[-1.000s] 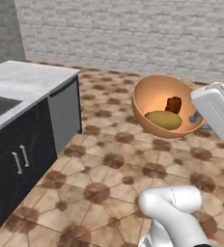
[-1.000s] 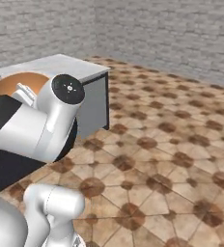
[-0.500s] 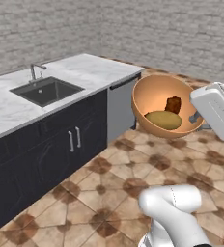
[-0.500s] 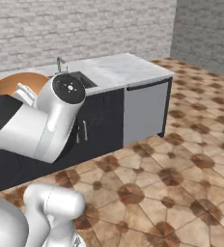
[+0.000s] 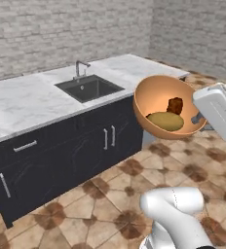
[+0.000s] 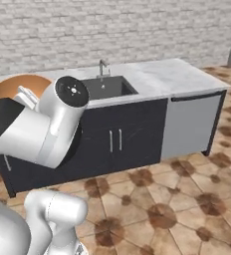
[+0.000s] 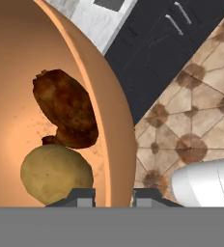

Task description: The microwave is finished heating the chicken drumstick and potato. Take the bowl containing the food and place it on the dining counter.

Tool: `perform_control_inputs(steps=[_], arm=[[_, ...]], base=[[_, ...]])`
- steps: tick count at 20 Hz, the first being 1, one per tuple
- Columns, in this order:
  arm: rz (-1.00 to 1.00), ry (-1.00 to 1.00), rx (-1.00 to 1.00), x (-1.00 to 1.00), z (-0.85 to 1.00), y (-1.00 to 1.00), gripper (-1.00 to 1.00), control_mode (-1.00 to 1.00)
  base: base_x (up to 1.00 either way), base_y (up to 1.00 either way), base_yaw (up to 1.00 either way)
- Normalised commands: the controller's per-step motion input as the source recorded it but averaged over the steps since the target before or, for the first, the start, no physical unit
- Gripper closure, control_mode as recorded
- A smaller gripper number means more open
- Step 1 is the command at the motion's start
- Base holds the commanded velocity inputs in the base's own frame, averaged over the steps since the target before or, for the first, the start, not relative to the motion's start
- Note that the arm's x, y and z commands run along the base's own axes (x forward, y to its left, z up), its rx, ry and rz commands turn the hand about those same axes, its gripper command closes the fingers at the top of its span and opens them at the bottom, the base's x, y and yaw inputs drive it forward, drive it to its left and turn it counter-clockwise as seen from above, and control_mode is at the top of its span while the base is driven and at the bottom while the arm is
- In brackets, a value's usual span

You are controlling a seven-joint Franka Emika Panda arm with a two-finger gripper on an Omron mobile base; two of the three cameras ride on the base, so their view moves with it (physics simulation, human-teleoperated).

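brick walls and a patterned tile floor (image 5: 85, 204) frame the scene, with the dining desk (image 5: 22, 104) running along the 9 o'clock side of the left base view: white veined marble over dark cabinets, a sink (image 5: 89, 87) and faucet (image 5: 80, 67) set into it toward the far end.

the bowl (image 5: 156, 95) hangs in the air at about 2 o'clock in that view, off the near edge of the desk and above the floor, not yet over the marble. it tips so its mouth faces the camera, and the potato (image 5: 166, 121) has settled in the lowest part with the chicken drumstick (image 5: 174, 105) resting just above it, touching.

the fingers (image 7: 113, 198) are clamped on the bowl's rim, 1 tip inside and 1 outside the wall, as the hand view shows at 6 o'clock. a rim pinch like this lets the arm carry the bowl from 1 side, which probably explains the tilt.

in the right base view the bowl's orange edge (image 6: 18, 84) peeks out at 10 o'clock behind the arm's elbow.

judging by the layout, the carry is well along; what remains is bringing the bowl over bare marble, clear of the sink, and levelling it before release so the food stays in.
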Motion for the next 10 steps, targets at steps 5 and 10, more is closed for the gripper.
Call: perform_control_inputs(steps=[5, 10], arm=[[0.0, 0.0, 0.0, 0.0, 0.0, 0.0, 1.0, 1.0], [0.0, 0.0, 0.0, 0.0, 0.0, 0.0, 1.0, 1.0]], base=[[0.27, 0.66, 0.46], [0.42, 1.0, 0.38]])
